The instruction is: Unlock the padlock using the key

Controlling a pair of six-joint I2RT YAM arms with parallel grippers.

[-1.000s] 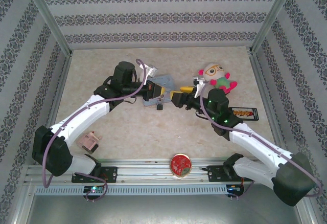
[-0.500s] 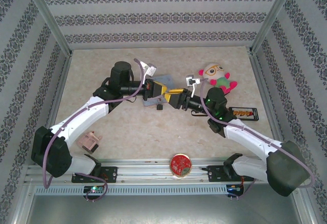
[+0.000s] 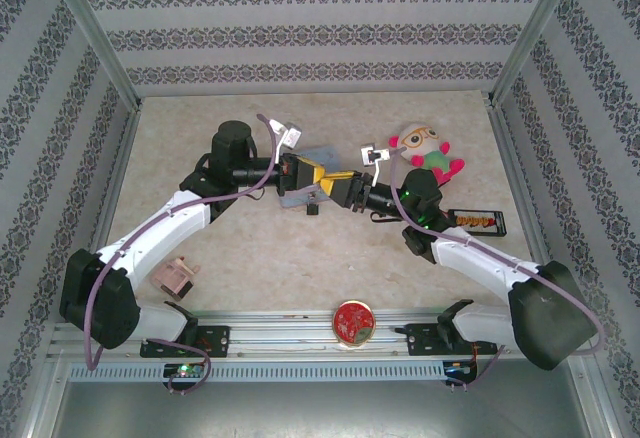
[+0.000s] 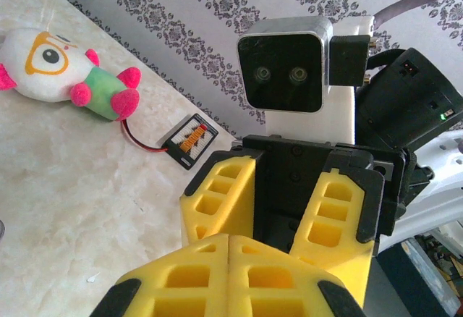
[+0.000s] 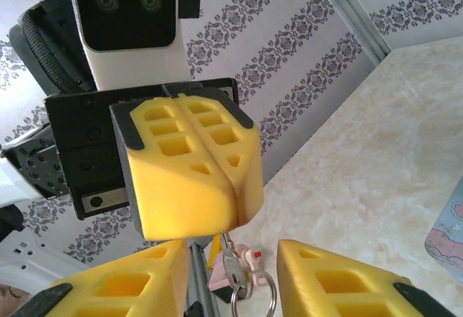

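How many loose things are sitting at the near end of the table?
2: a round red tin at the near edge, centre, and a small pink object at near left beside the left arm. The arms may hide more.

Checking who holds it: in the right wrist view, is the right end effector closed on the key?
No, the right end effector is open either side of the key, which hangs from the shut left end effector.

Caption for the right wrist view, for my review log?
Left gripper shut on the key, which hangs on a ring facing the open right gripper.
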